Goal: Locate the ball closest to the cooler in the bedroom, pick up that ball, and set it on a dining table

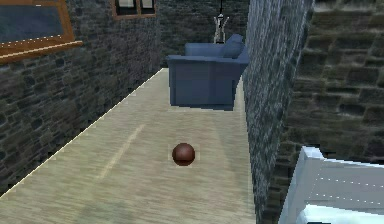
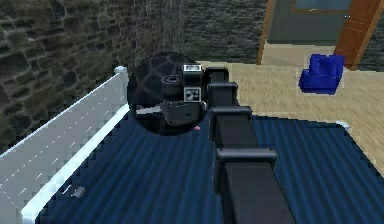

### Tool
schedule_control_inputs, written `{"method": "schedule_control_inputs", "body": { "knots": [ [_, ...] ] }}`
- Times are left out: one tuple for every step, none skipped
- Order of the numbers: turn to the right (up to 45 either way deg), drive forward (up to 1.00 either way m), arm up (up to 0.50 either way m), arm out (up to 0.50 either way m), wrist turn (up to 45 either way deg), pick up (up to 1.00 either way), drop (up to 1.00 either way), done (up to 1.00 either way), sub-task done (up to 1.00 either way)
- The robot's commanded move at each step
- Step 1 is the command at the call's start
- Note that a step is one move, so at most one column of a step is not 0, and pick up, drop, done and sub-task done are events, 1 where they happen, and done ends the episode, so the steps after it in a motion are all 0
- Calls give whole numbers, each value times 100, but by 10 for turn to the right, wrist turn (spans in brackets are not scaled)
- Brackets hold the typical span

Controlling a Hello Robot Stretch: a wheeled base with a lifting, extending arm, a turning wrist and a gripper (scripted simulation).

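Claw at dark ball, grip cannot be told; white bed rail left, blue boxy thing far right; brown ball on floor, armchair far

Arm: a dark, nearly black square bar made of stepped box sections, each narrower than the one before, with paler grey along the top edges.
Markers: two small white squares with black marks, at the arm's far end.
Gripper: a dark, blocky body.
Fingers: apparently two thin grey strips, hard to separate from the dark behind them.
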Motion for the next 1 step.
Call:
{"method": "schedule_control_inputs", "body": {
  "knots": [
    [0,0,0,0,-450,0,0,0,0]
  ]
}}
